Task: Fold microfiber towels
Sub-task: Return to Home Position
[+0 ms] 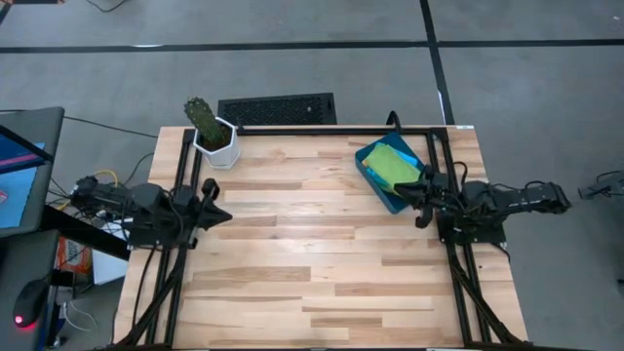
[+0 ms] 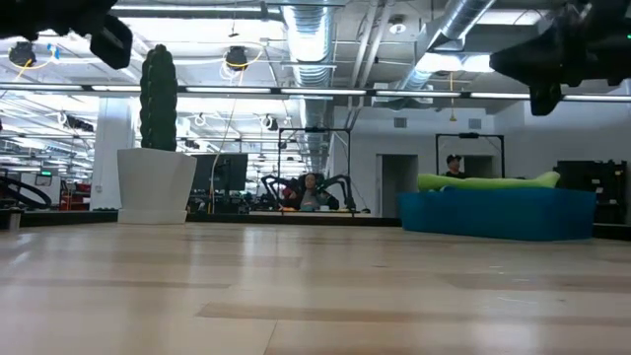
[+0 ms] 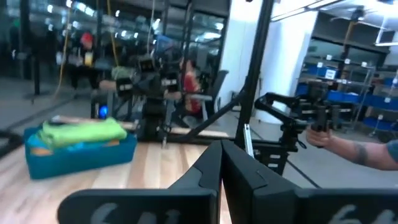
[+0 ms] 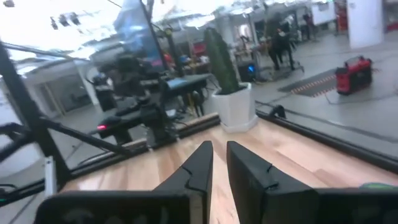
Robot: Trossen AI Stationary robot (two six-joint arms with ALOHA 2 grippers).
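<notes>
**Table bare, towels stacked in the tray**

We see a pale wooden table (image 1: 312, 253) of joined planks, its middle free of cloth; a black frame (image 1: 322, 130) runs along its far edge and down both sides. At the far right stands the dark-blue tray (image 1: 368, 168); the towels (image 1: 392, 166) lie folded inside it, a lime green one on top, and we can make out light blue and orange beneath. From table height the green cloth bulges above the tray's rim.

At the far left a cactus (image 1: 202, 115) stands upright in a white pot (image 1: 222, 148); behind the table a black grate (image 1: 278, 107) lies on the grey floor.

The left gripper (image 1: 220, 214) hangs at the left edge, well apart from the tray, fingers pressed together and holding nothing; the right gripper (image 1: 420, 201) hovers just beside the tray's near right corner, fingers a narrow gap apart, also empty.

Beyond the table we see a large workshop with ceiling ducts (image 2: 306, 39) and strip lights; one person (image 2: 312, 191) sits among other robot arms, another (image 2: 454, 166) stands by a doorway.
</notes>
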